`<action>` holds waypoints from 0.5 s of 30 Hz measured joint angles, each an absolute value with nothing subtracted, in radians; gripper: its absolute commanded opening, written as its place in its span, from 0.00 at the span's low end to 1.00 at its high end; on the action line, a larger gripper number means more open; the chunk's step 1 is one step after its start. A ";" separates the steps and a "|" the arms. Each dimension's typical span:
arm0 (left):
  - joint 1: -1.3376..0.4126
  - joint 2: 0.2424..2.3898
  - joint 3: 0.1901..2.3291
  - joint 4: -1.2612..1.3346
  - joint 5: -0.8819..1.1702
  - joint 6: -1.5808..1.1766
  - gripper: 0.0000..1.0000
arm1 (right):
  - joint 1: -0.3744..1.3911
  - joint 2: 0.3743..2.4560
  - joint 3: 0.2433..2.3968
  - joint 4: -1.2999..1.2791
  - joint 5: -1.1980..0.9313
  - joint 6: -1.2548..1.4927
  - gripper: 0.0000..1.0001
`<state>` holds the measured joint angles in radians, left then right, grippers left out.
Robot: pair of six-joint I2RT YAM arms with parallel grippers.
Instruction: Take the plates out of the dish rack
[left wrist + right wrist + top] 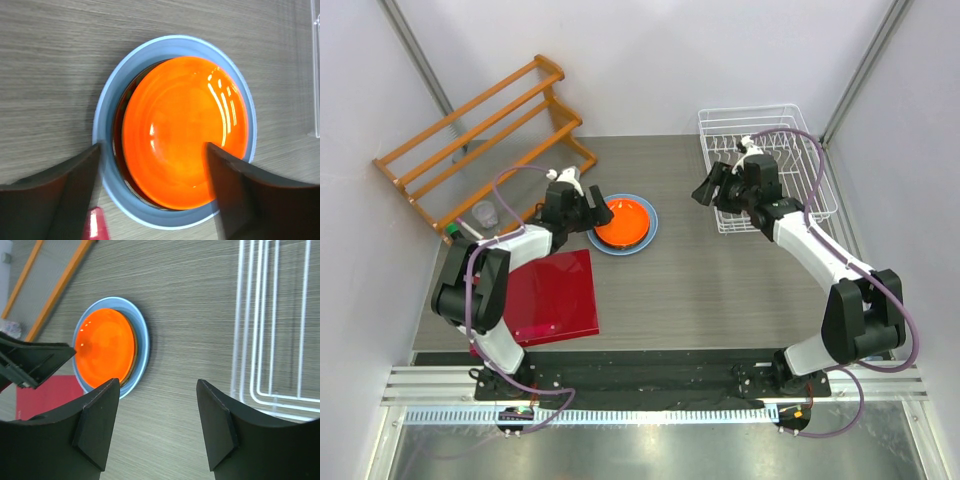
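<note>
Plates: orange plate (185, 132) tops the light blue plate (107, 120), a dark rim (118, 137) between them; stack left of centre on the counter (720, 290).
Left claw (152, 150): released, fingers spread over the stack.
Dish rack (817, 170): white wire, counter's far right.
Right claw (158, 385): released, over the counter beside the rack.

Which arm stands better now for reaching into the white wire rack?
Right. The open right claw hangs just beside the dish rack, while the open left claw is over the stacked plates, farther away. No plate shows in the rack.
</note>
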<state>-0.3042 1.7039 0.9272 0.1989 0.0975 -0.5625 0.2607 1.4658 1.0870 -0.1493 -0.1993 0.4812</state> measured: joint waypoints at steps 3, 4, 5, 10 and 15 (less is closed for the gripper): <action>-0.304 1.700 0.927 0.180 0.098 -0.562 0.99 | 0.252 1.466 1.078 -0.152 -0.175 0.462 0.72; -0.304 1.696 0.927 0.173 0.097 -0.561 0.99 | 0.249 1.466 1.075 -0.153 -0.165 0.454 0.73; -0.304 1.689 0.928 0.162 0.097 -0.558 0.99 | 0.245 1.465 1.070 -0.154 -0.151 0.444 0.73; -0.304 1.621 0.937 0.086 0.091 -0.530 0.99 | 0.231 1.435 1.032 -0.163 -0.059 0.374 0.75; -0.304 1.455 0.950 0.020 0.047 -0.477 0.99 | 0.229 1.314 0.924 -0.118 0.098 0.295 0.77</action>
